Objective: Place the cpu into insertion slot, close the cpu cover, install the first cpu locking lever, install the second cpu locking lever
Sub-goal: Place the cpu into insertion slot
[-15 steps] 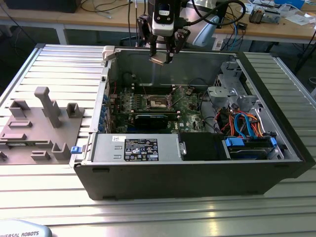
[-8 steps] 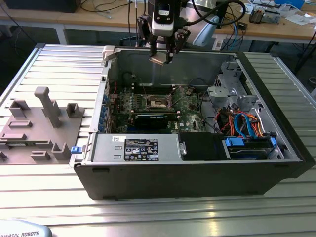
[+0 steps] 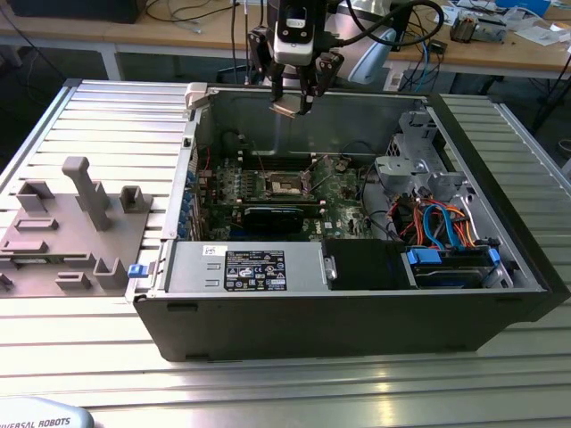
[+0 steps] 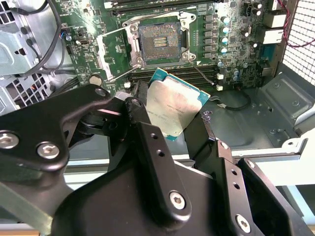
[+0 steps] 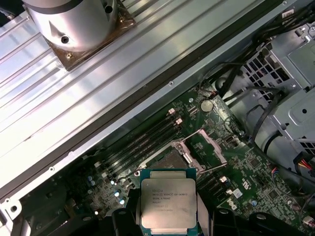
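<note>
My gripper [image 3: 293, 105] is pinching the cpu [image 3: 287, 108] by two opposite edges, one black finger [image 4: 147, 140] on each side. In both wrist views the chip's silvery face [image 5: 168, 204] is turned toward the cameras. In the second wrist view it sits tilted between my fingertips, with a teal rim showing along its edges [image 4: 174, 105].

The cpu hangs in the air well above the insertion slot [image 4: 160, 43] and touches nothing but my fingers. The slot lies open, its dark square of contacts uncovered inside a metal rim [image 3: 287, 183]. Just beside the slot, the cpu cover [image 4: 114, 51] is swung back, and green board shows through its square window. In the first wrist view the cover [image 5: 206, 147] stands raised at one edge of the slot.

Around the slot spreads the green circuit board [image 3: 343, 192], lying flat in the bottom of an open black computer case [image 3: 357, 321]. Far from the slot, outside the case on the exterior view's left, a grey fixture plate [image 3: 71, 232] with upright blocks rests on the ribbed metal table [image 3: 107, 116].
</note>
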Controlling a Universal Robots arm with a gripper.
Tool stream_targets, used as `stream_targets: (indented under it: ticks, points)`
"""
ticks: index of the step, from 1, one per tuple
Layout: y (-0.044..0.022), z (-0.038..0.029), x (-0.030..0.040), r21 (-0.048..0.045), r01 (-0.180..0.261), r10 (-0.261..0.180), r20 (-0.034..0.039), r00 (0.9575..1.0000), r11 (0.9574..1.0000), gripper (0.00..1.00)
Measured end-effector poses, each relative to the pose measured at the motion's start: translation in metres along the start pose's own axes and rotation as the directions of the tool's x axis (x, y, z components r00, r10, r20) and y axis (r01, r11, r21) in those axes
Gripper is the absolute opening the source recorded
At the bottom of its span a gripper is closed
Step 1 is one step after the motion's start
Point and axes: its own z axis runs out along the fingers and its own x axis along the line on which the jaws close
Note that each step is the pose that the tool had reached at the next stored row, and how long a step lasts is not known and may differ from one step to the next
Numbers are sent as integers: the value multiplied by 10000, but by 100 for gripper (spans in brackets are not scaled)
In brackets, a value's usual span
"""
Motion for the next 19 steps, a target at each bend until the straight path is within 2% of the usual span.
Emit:
stream_targets:
  ticks: [19]
  points:
    - [0,0,0,-4,-192,192,18,9998,9998,54]
